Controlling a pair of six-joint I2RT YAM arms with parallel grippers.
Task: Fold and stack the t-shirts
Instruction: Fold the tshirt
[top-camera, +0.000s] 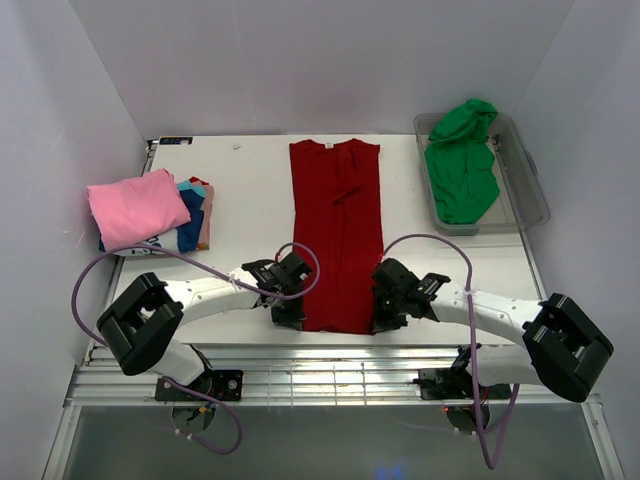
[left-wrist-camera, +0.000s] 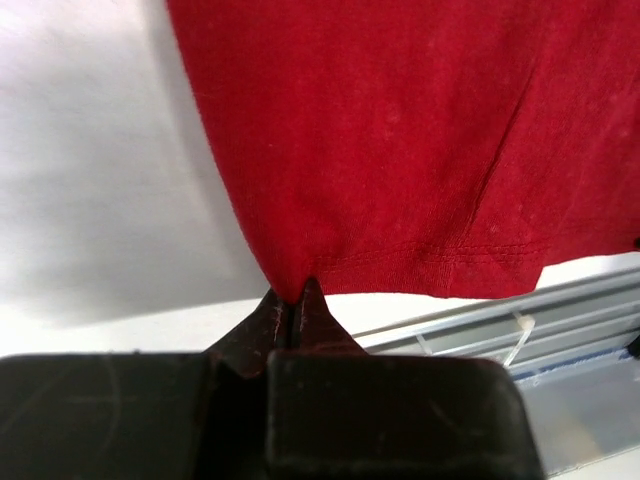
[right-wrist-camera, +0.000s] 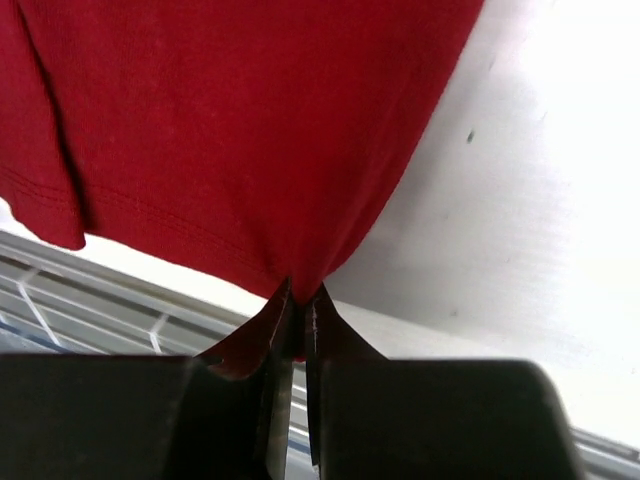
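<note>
The red t-shirt (top-camera: 336, 235) is lying in the middle of the table (top-camera: 245, 190) as a narrow strip, sleeves turned in; its long axis is running straight away from the arms, with the collar at the far end and the hem at the near edge.

The left gripper (left-wrist-camera: 295, 297) is pinching the near-left corner of that hem, jaws closed tight on the cloth; the right gripper (right-wrist-camera: 298, 297) is doing the same at the near-right corner, so the two arms are sharing the hem evenly and neither is nearer the work than the other. From both claws the whole length of the shirt is stretching forward, away from the bases (the wrist views are showing the cloth puckering up to a peak at each pinch).

Judging from this, the step in hand is the crosswise fold: the hem is probably being readied to travel up and forward along the long axis toward the collar; both corners would need to move together, or the strip is likely to skew.

The pink t-shirt (top-camera: 135, 205) is sitting folded on top of a stack at the left, with blue and peach cloth showing beneath it; the green t-shirt (top-camera: 462, 165) is lying crumpled in the clear tub (top-camera: 530, 190) at the far right, well apart from both claws.
</note>
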